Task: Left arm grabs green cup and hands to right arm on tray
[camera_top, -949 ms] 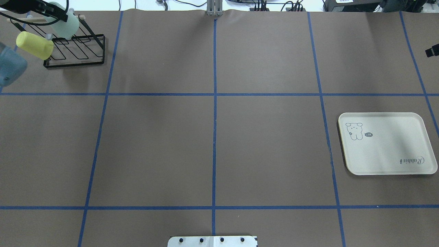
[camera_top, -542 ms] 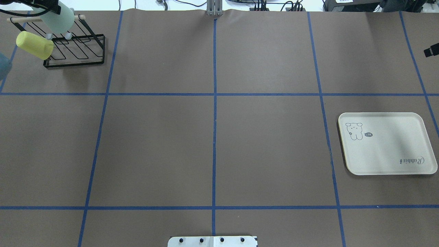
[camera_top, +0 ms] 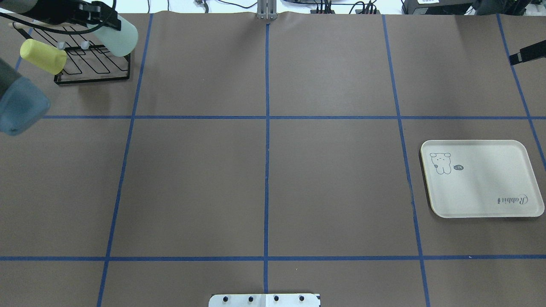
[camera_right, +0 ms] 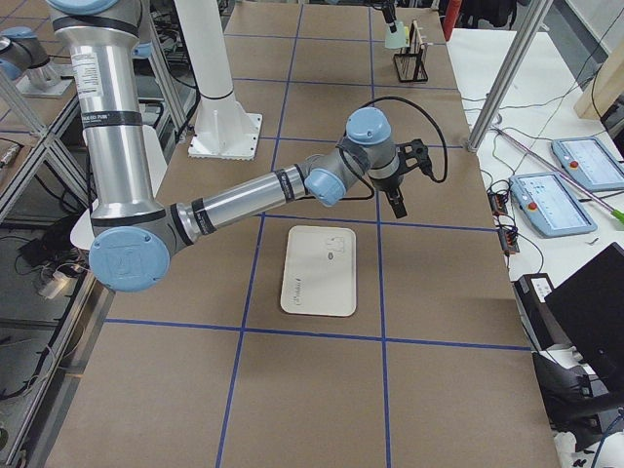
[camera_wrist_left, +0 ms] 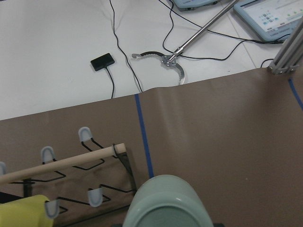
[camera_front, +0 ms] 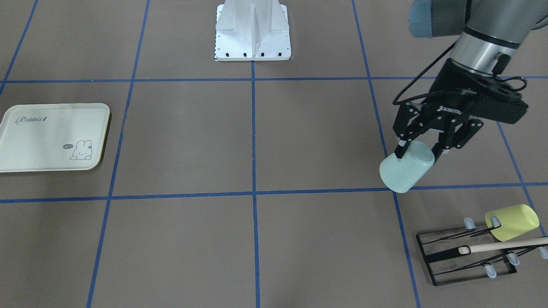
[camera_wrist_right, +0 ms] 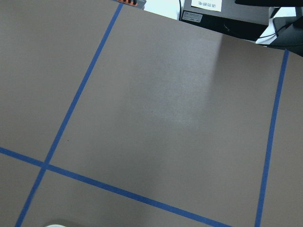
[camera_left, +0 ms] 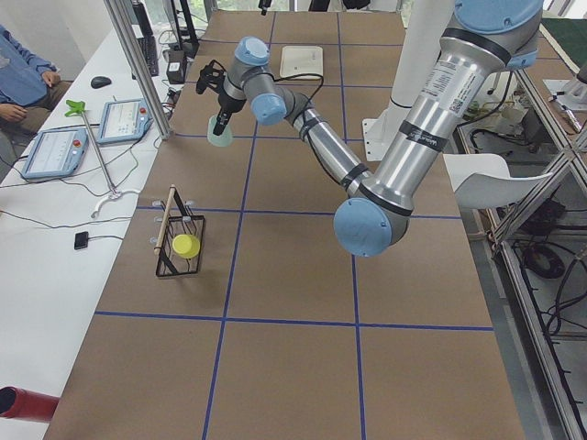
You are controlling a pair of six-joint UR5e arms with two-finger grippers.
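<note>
Two cups counted: the green cup, tilted and off the table, is clamped in the closed left gripper. The one yellow cup sits on the single wire rack. One tray lies well apart, with the right gripper hanging near it; its opening cannot be determined.

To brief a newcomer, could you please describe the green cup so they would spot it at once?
On the brown, blue-taped table, find the black wire rack at the far corner on the robot's left. Beside it the left arm's pincer holds the green cup tilted in the air. It is pale mint; the like-sized cup on the rack is yellow.
</note>
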